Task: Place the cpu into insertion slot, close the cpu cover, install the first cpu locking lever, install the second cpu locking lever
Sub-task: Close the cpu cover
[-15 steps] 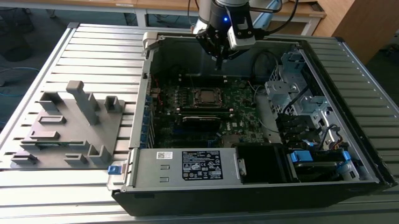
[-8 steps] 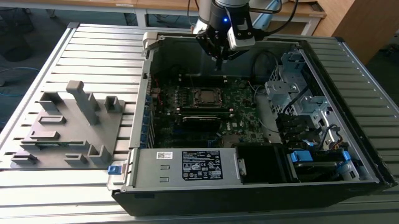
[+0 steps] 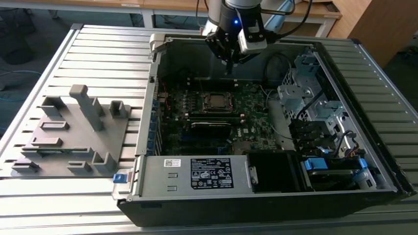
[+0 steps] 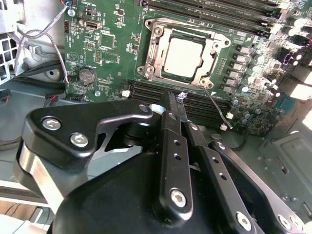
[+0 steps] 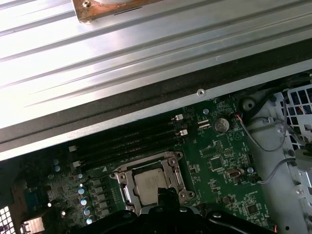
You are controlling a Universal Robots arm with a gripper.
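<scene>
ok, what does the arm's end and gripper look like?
Matte black gripper: linkage arms with silver hex screws, slim fingers with small holes. Exterior view: blue light on the arm, pale grey box beside it, black cable above.

**Tool** (image 4: 176,103): matte black, with two slim flat fingers (image 4: 174,146) drilled with small holes, broad angular linkages (image 4: 97,127) and silver hex-socket screws (image 4: 178,197). In the exterior view, the wrist (image 3: 238,14) bears a blue light (image 3: 234,21), a pale grey camera block (image 3: 253,43) and black cables (image 3: 306,14).
</scene>
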